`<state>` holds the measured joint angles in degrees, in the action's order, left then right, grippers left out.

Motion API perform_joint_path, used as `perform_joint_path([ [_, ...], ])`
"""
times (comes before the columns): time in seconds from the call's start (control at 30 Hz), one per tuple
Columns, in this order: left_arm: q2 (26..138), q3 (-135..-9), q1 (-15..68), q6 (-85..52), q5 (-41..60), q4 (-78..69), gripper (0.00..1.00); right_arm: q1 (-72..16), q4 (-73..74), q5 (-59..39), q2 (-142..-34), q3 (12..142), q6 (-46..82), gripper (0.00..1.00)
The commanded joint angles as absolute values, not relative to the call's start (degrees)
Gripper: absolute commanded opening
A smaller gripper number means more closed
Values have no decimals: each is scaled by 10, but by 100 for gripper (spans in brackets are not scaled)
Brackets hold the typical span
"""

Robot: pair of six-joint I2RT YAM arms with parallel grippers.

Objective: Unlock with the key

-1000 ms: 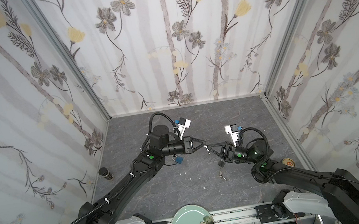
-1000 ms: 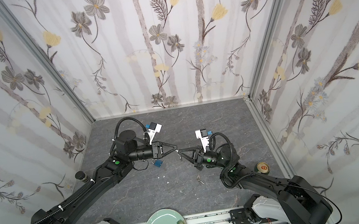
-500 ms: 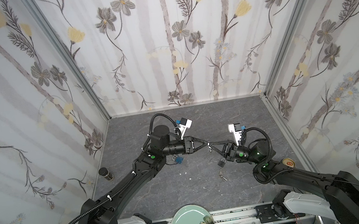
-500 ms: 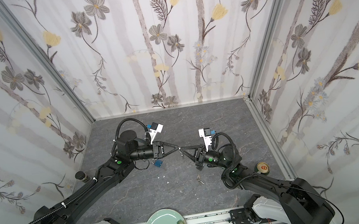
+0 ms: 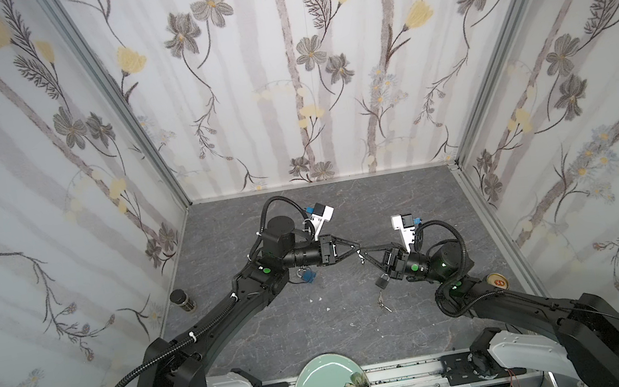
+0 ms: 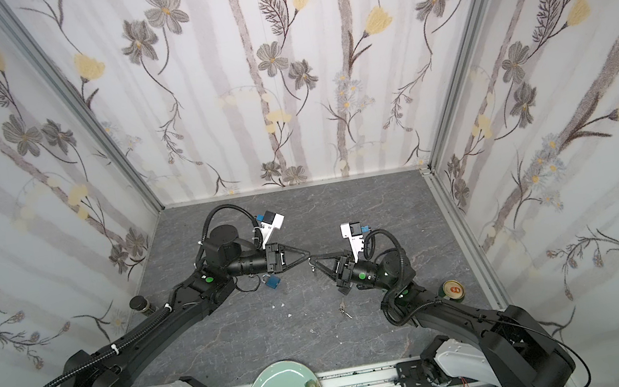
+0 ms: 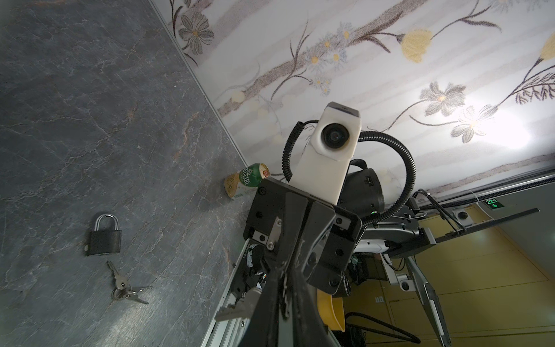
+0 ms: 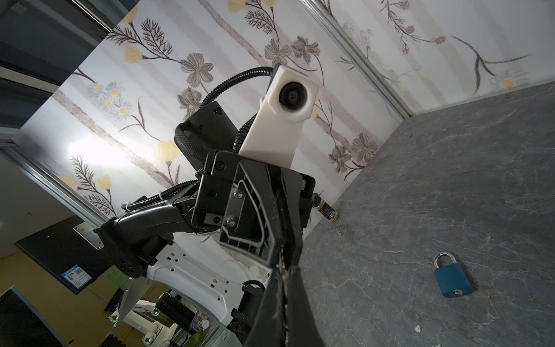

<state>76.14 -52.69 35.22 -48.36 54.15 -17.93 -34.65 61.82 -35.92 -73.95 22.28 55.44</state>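
Key [image 7: 237, 305] is held over the table [image 5: 320, 327] centre where left end effector [image 5: 359, 246] and right end effector [image 5: 363, 252], both pressed together, meet; bearer cannot be told. Black padlock [image 5: 381, 282] lies at its 5 o'clock. Light, stiff, slippery: bow grip is advised.

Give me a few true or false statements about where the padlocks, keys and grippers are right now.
1. The left gripper and right gripper meet tip to tip, both shut. True.
2. The blue padlock lies on the table. True.
3. The right gripper holds the black padlock. False: it lies on the table beside a bunch of keys.
4. A key sticks out of the left gripper. True.
5. The plate lies between the padlocks. False: it sits at the front edge.
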Motion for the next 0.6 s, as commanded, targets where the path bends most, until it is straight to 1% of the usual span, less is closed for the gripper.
perform_joint_path([
  [0.0, 766, -531, 356, -491, 555, -212, 2, -347, 639, -368, -743, 230, 562, 0],
  [0.03, 768, -532, 357, -491, 556, -213, 0, -346, 638, -364, -742, 230, 561, 0],
  [0.2, 770, -533, 358, -489, 552, -213, 0, -346, 632, -357, -738, 233, 561, 0],
  [0.23, 767, -534, 358, -487, 549, -210, 0, -345, 631, -357, -737, 233, 560, 3],
  [0.27, 767, -535, 358, -485, 546, -207, 0, -345, 629, -356, -735, 233, 561, 7],
  [0.33, 765, -537, 358, -478, 537, -193, 0, -344, 627, -351, -729, 230, 561, 25],
  [0.37, 764, -538, 358, -475, 535, -189, 0, -344, 623, -346, -727, 230, 561, 31],
  [0.4, 764, -538, 357, -474, 534, -186, 0, -345, 621, -343, -725, 229, 561, 33],
  [0.57, 764, -541, 357, -472, 529, -184, 0, -345, 637, -355, -735, 229, 570, 33],
])
